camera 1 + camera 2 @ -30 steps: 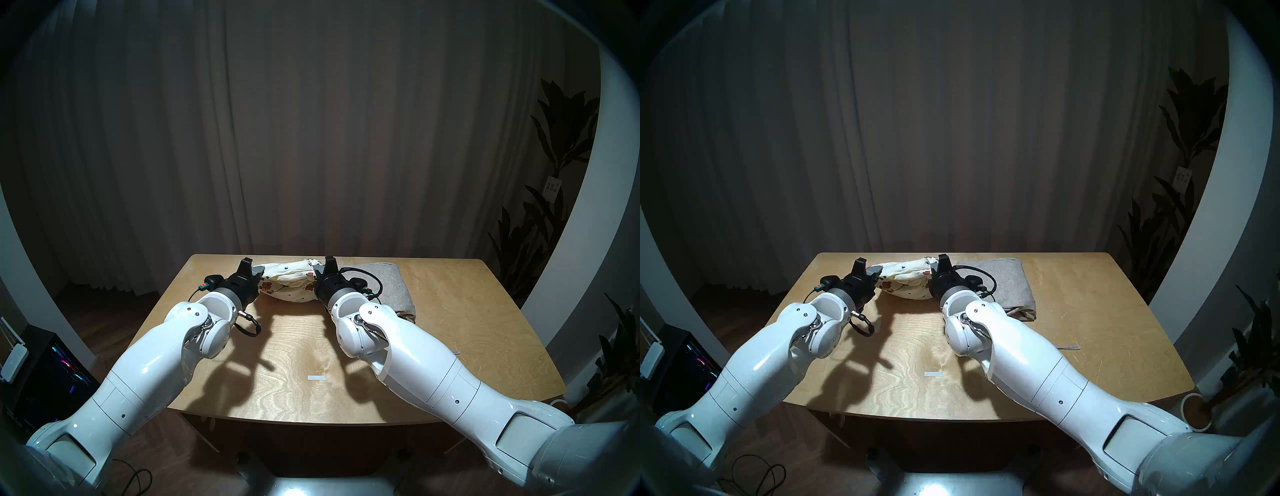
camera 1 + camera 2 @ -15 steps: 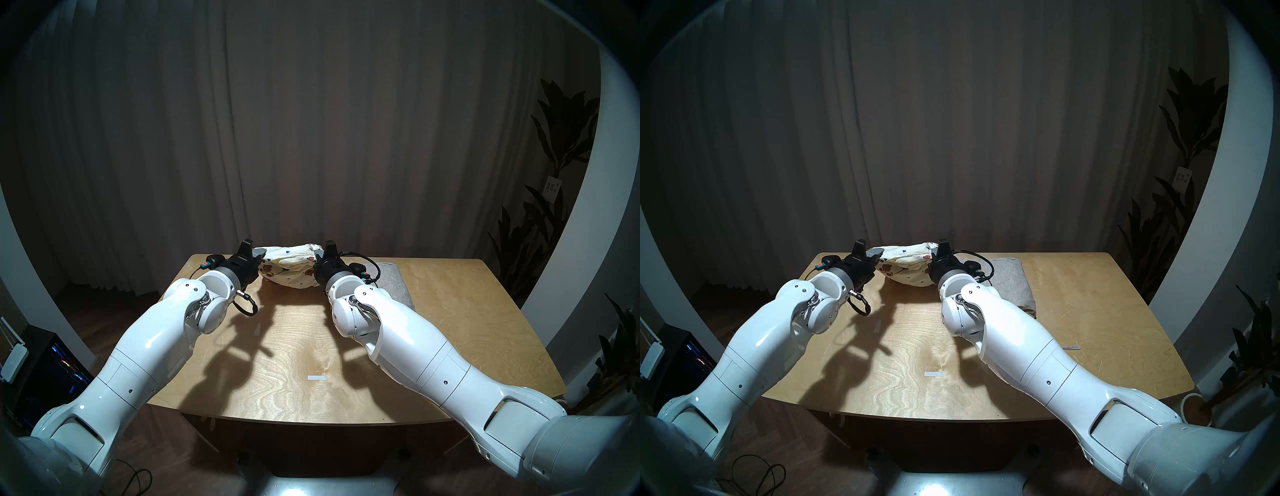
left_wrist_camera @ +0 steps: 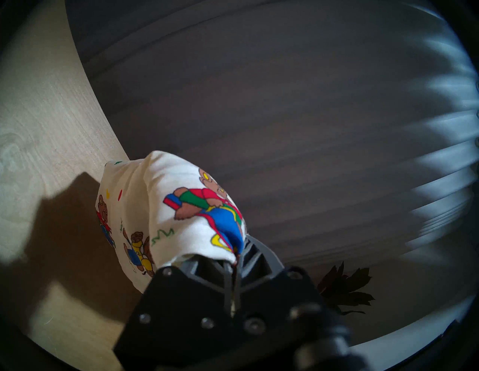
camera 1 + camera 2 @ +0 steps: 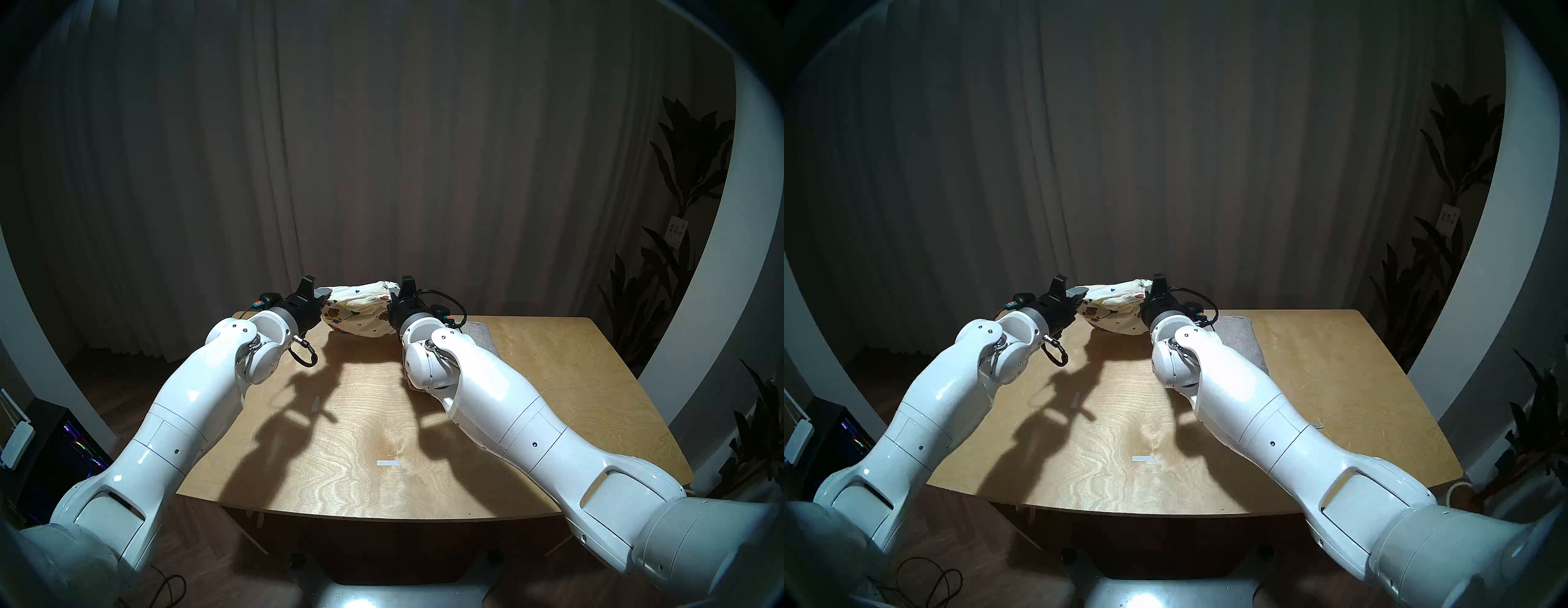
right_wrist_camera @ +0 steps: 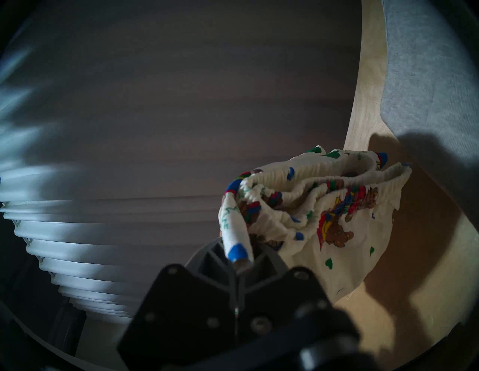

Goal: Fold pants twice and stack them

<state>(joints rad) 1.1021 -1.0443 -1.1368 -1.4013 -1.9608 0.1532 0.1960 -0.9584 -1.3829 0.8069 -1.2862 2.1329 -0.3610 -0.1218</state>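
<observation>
Teddy-bear shorts (image 4: 358,308), light and floppy, sagging between left pincer (image 4: 319,296) and right pincer (image 4: 392,297), both clenched on its ends; elastic waistband judged the firmest hold.

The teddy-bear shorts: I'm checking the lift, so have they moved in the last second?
Yes. The teddy-bear shorts have risen: earlier they lay below the table's far edge, now they hang above it.
</observation>
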